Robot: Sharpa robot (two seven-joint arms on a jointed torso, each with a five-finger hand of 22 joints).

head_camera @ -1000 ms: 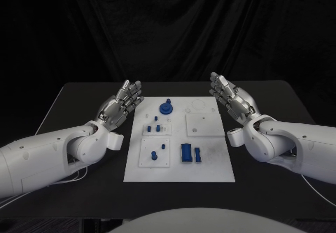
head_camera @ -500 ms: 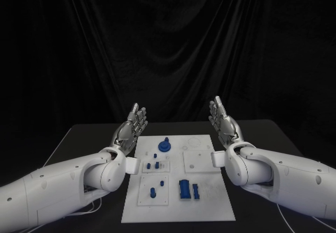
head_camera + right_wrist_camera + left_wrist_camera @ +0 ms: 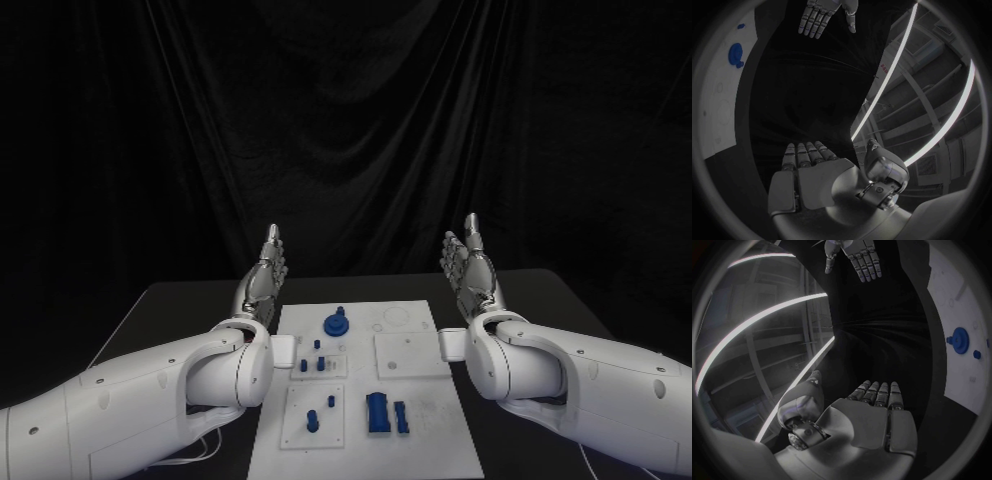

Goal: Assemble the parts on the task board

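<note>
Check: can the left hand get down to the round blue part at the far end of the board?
Probably yes. The left hand is raised and holds nothing, fingers pointing forward, beside the task board. The round blue part stands uncovered, nothing between them.

Matt white task board [image 3: 433, 440]; metallic silver left hand [image 3: 263, 285].
</note>
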